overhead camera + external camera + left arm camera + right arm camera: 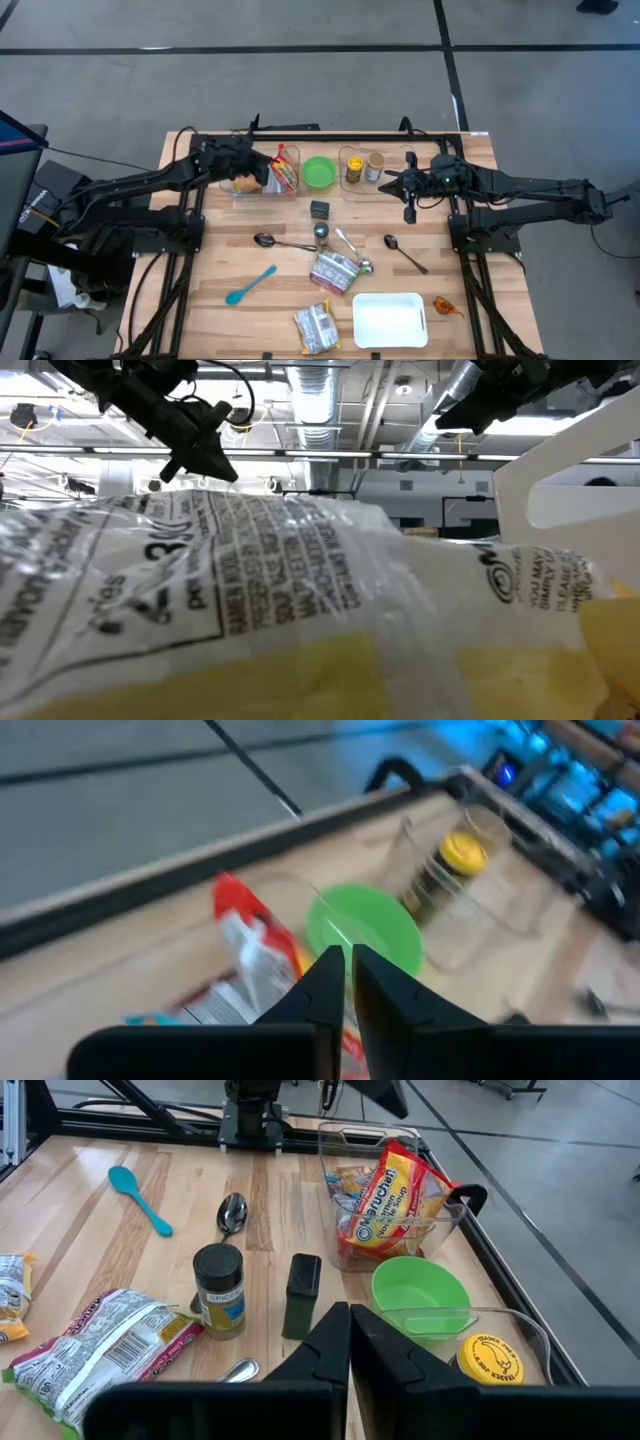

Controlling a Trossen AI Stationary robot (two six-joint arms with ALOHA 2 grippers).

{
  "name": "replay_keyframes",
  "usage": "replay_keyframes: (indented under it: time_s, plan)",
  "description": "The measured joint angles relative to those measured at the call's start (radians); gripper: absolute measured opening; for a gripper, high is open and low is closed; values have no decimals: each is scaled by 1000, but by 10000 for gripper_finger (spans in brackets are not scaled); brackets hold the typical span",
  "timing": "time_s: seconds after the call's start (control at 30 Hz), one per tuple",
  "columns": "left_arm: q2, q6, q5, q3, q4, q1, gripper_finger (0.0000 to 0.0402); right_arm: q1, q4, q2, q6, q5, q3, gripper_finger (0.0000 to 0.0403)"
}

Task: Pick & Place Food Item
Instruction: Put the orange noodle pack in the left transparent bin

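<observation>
Your left pincer [268, 172], dark fingers closed with nothing between them, hangs over the clear plastic bin [240, 192] at the far left of the slatted wooden worktop [215, 270]. In that bin: a crinkly red-and-yellow noodle packet [284, 168]. Just right: a round green bowl [319, 171]. Your right pincer [407, 196], likewise closed and empty, hovers far right beside a yellow-lidded jar [354, 166].

Upper centre of high view crowded: clear bin [262, 186] stuffed with ramen packs [284, 168], green bowl [319, 172] just beside, second clear bin [372, 182] with jars beyond. Mid desk [222, 265] blocked by dark tin [319, 209], spice jar [321, 233], spoons [280, 241], snack bag [334, 270]. Open wood seen lower left around blue spoon [249, 285]. White tray [389, 319] and packet [317, 327] occupy lower centre.
</observation>
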Motion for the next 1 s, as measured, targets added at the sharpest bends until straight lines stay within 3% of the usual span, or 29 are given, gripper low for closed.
replay_keyframes:
  time_s: [0.23,0.67,1.0]
  plan:
    - [39,5,-10,0,47,0,20,0,6,0,0,0,0,5]
    - [94,-16,-3,0,41,10,120,0,6,0,0,0,0,5]
    - [121,-22,-3,0,-31,9,145,0,6,0,0,0,0,5]
